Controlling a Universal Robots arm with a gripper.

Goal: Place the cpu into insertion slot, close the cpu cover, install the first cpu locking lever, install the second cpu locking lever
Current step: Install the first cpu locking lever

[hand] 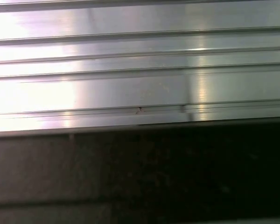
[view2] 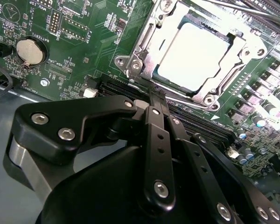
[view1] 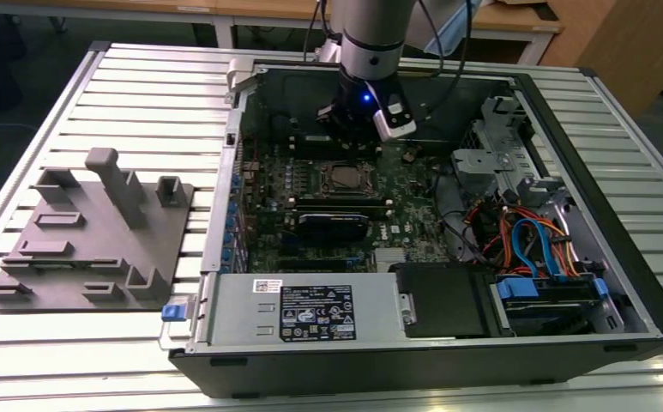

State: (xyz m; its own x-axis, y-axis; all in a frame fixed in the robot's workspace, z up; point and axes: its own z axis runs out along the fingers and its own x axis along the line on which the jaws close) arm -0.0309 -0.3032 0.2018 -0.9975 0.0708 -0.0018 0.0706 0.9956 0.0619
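status: hand point(view2: 152, 100) is fully closed, nothing gripped, tips just beside cpu cover point(view2: 139, 56). cpu point(view2: 196, 53) is seated in insertion slot point(view1: 340, 178), just above exterior-view centre, cover laid over it. risk: board point(view2: 84, 42) gets scraped if tips skid off.

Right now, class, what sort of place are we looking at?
Probably a robotics lab workbench: a robot arm reaches into an open computer case on a slotted aluminium table.

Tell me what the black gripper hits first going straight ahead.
The gripper most likely meets the near edge of the thin silver metal cpu cover, which frames the dull silver-grey square cpu. Depth is unclear; the long black memory slot beside it could come first.
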